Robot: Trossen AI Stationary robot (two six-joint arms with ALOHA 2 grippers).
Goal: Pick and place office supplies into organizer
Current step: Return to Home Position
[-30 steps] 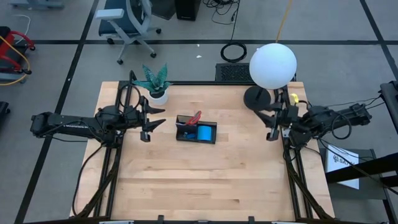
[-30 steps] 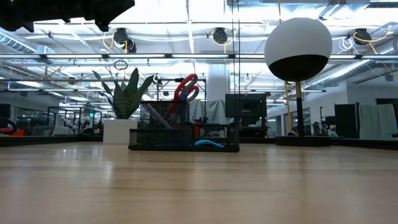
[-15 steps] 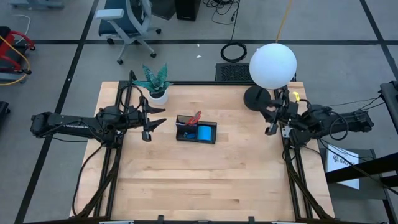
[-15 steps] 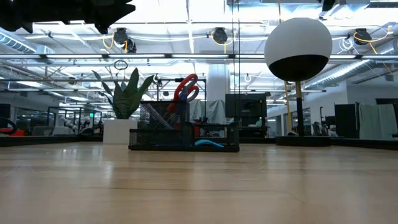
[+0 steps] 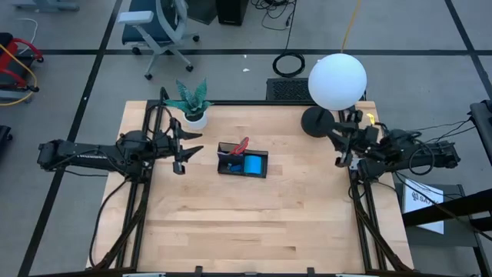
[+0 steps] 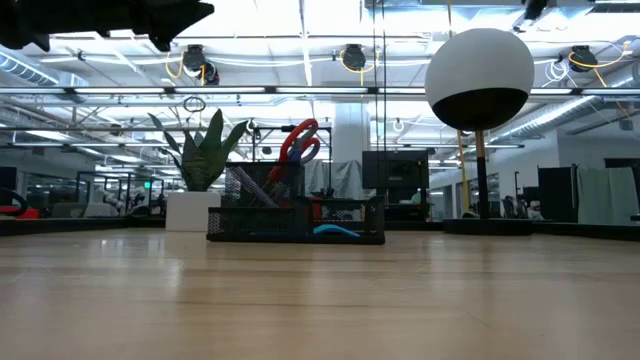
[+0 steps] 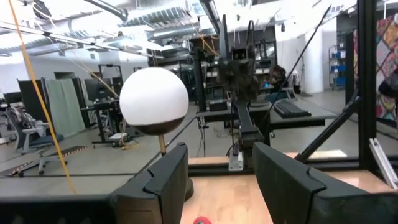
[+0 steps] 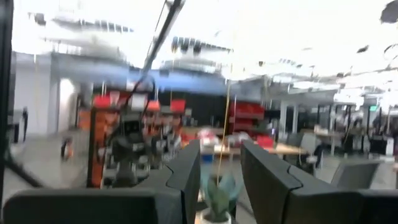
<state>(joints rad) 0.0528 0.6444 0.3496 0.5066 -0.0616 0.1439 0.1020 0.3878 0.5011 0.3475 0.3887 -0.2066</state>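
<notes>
The black organizer [image 5: 242, 162] stands on the table a little left of the middle and toward the far side. The red-handled scissors [image 5: 241, 145] stand in its higher compartment, handles up [image 6: 298, 141]. The blue note pad [image 5: 252, 164] lies in the lower compartment. My left gripper [image 5: 184, 154] hovers left of the organizer, raised, open and with nothing in it [image 7: 221, 180]. My right gripper [image 5: 339, 151] hangs high near the table's right edge beside the lamp base, open with nothing between its fingers [image 8: 221, 171].
A lamp with a white globe [image 5: 337, 81] and a round black base [image 5: 315, 121] stands at the far right. A potted plant [image 5: 192, 104] sits at the far left. Bare wood [image 5: 246, 223] fills the near half of the table.
My right gripper has drawn back a little toward the table's right edge, staying open. The organizer and what it holds have not moved.
</notes>
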